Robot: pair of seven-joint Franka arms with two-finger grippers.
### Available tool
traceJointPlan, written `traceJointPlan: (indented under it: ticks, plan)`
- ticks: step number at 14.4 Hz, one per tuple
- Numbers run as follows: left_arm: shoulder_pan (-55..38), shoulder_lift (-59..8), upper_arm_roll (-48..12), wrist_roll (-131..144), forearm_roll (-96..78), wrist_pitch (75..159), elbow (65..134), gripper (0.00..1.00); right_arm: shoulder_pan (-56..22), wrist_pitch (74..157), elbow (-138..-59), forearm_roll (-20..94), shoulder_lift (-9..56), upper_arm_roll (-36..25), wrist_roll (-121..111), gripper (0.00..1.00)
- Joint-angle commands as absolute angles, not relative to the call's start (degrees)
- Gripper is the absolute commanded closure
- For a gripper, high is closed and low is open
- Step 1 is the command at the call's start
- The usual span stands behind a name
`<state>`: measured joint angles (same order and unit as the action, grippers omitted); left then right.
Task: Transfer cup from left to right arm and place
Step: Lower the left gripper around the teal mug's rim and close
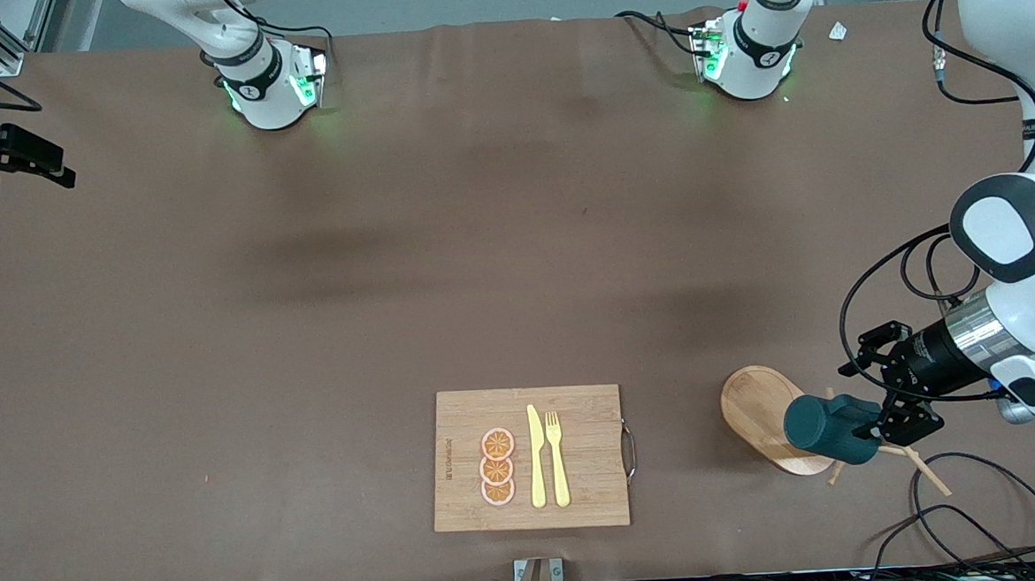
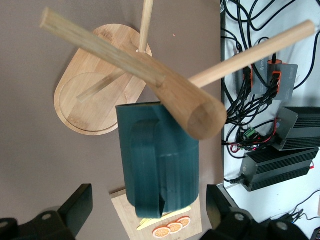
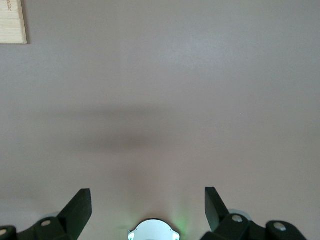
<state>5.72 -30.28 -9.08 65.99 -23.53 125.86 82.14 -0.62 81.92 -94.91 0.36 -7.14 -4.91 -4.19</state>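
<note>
— Over at the left arm's end of the table, what's the left gripper (image 1: 879, 424) doing?
— Fingers spread wide either side of the ribbed teal cup (image 1: 830, 429), hung sideways on a wooden peg rack (image 2: 165, 85) with an oval base.
— Right gripper (image 3: 148, 207)?
— Waiting, wide open over bare brown table (image 1: 307, 337).

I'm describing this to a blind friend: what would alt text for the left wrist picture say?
A dark teal cup hangs sideways on a peg of a wooden mug tree, whose oval base rests on the brown table. The left gripper has its fingers open either side of the cup, not touching it.
</note>
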Motion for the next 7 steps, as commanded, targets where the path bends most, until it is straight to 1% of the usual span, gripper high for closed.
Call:
traceJointPlan:
  ticks: [1,7]
  plan:
    - [5.45,-30.93,-9.14,65.92,-24.26,128.31,82.35,0.00,-0.79,82.27,-96.33,-0.18,-8.70,-4.92,-4.57,0.00]
    - [5.01,-33.22,-9.14,65.83,-24.08,131.65,82.18,0.00,-0.70,82.27,-96.33,-0.18,-8.70,-4.92,-4.57,0.00]
